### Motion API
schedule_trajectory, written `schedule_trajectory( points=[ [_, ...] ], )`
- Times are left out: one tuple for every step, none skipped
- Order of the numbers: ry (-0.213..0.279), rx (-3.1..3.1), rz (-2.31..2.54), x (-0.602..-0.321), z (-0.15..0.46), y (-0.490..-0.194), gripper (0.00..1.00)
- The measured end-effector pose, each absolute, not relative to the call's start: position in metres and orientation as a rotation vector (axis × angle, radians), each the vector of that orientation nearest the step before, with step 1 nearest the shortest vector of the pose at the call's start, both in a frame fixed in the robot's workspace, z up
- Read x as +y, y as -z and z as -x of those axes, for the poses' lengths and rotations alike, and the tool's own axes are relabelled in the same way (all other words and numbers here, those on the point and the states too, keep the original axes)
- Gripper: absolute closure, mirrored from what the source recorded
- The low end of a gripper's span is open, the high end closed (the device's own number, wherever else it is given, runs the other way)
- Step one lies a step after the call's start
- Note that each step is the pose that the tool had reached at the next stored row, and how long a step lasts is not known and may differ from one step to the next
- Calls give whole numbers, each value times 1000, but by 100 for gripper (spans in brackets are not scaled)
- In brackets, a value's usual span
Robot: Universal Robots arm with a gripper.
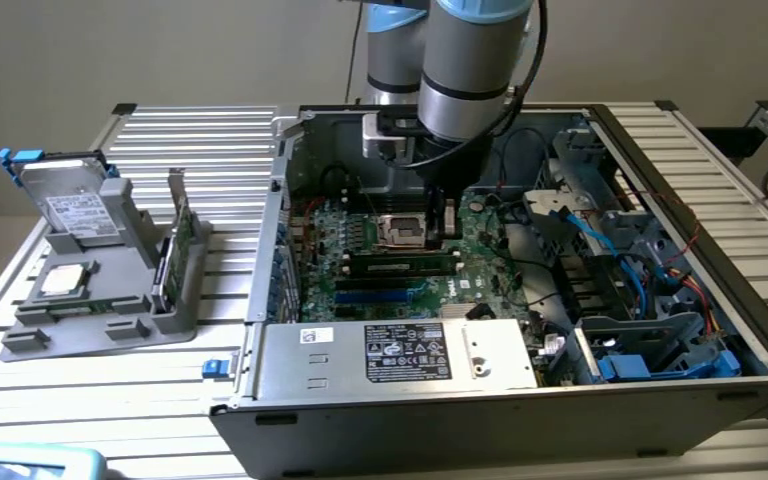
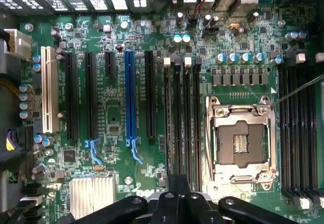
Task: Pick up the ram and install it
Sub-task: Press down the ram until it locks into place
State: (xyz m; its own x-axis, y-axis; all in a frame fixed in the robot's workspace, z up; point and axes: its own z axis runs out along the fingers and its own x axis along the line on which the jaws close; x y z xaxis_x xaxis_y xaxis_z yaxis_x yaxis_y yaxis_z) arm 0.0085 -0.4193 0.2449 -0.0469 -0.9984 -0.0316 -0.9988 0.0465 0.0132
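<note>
The ram, a narrow green stick with black chips, stands on edge in one of the black slots on the motherboard, just in front of the CPU socket. My gripper reaches down into the open computer case and hangs over the socket's right side, close behind the ram's right end. Whether it touches the stick I cannot tell. In the wrist view my gripper is shut, with its dark fingertips together over the long black memory slots beside the CPU socket. I see nothing between the fingers.
The case walls ring the motherboard. A metal power supply fills the front, and drive bays with blue cables sit at the exterior view's right. A grey holder at the left carries a hard drive, a CPU and a green card.
</note>
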Motion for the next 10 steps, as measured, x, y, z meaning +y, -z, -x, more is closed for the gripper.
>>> schedule_trajectory(
  points=[
    [-49, 2263, 2159, -421, -10, -243, 89],
    [-49, 2262, 2159, -422, -11, -241, 89],
    [-49, 2262, 2159, -423, -12, -239, 89],
    [-49, 2262, 2159, -423, -11, -238, 89],
    [-48, 2262, 2158, -423, -11, -236, 89],
    [-47, 2261, 2158, -423, -10, -234, 89],
    [-46, 2260, 2157, -423, -7, -234, 89],
    [-45, 2259, 2156, -423, -4, -233, 89],
    [-44, 2259, 2155, -423, -3, -232, 89],
    [-44, 2259, 2155, -423, -3, -232, 89]
  ],
)
